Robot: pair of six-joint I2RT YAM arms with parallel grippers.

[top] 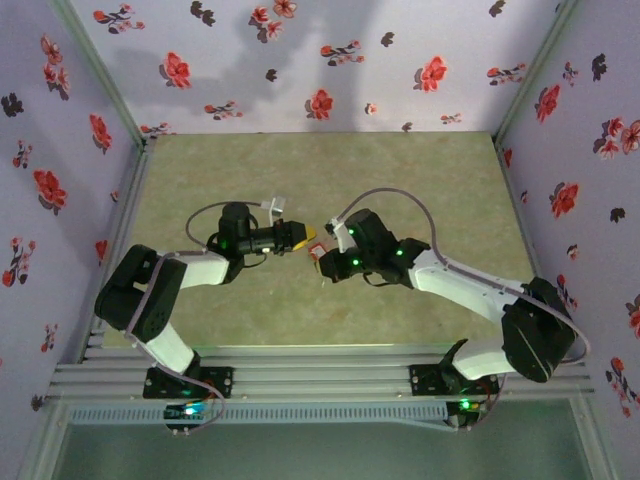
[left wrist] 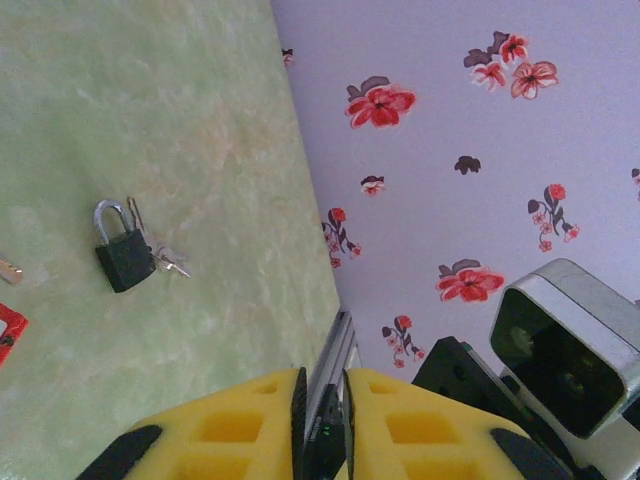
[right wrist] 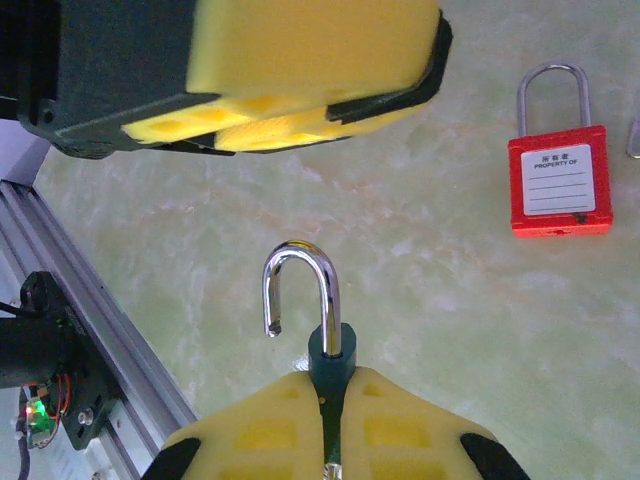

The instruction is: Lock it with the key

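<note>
My right gripper (right wrist: 335,385) is shut on the body of a dark green padlock (right wrist: 331,345). Its chrome shackle (right wrist: 300,285) stands up, swung open with one end free. Just above and beyond the shackle hang the left gripper's yellow fingers (right wrist: 310,50). In the left wrist view my left gripper (left wrist: 325,385) shows a narrow gap between its pads with nothing in it. From above, the left gripper (top: 300,238) and the right gripper (top: 325,258) nearly meet at the table's middle. The key is hidden.
A red padlock (right wrist: 557,180) with a white label lies flat on the green table (right wrist: 450,300). A black padlock (left wrist: 120,255) with a bunch of metal keys (left wrist: 165,258) lies further off. An aluminium rail (right wrist: 90,320) runs along the table's edge, and flowered walls (left wrist: 480,150) close the space.
</note>
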